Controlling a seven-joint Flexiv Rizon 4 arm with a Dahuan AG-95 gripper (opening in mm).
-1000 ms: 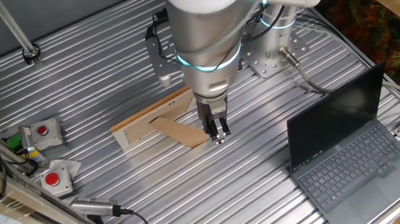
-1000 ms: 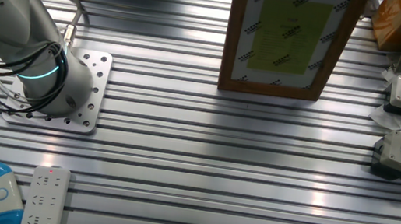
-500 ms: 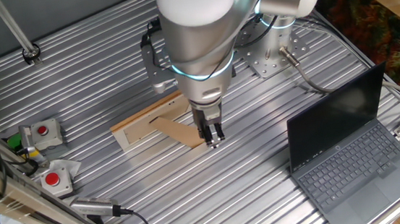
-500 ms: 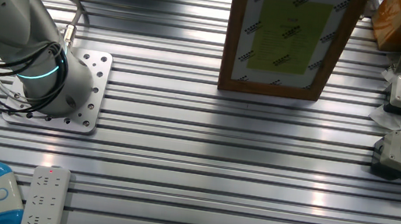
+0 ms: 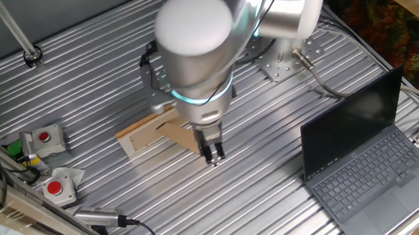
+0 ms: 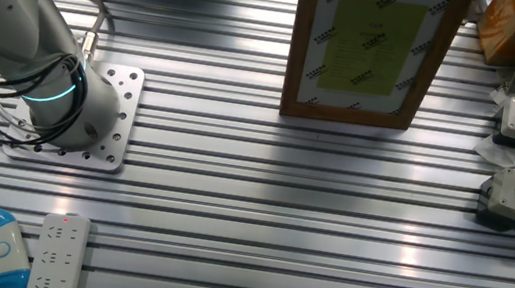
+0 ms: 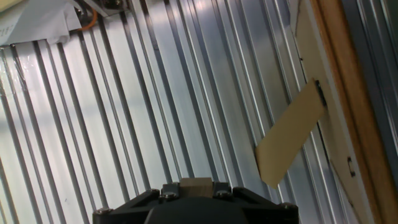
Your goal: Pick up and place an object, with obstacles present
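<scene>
Light-tan wood is showing between the closed-in fingers of my gripper (image 5: 213, 160), so I am carrying the block (image 7: 195, 185) just beside the picture frame (image 5: 150, 129), and placing is remaining.

In the hand view the gripper (image 7: 196, 190) is cut off at six o'clock, its fingertips in sight, and only the top face of the wooden block (image 7: 195, 184) shows. The picture frame (image 7: 339, 93) runs off at three o'clock. In one fixed view the arm hides the frame's (image 5: 146, 129) three o'clock end.
</scene>
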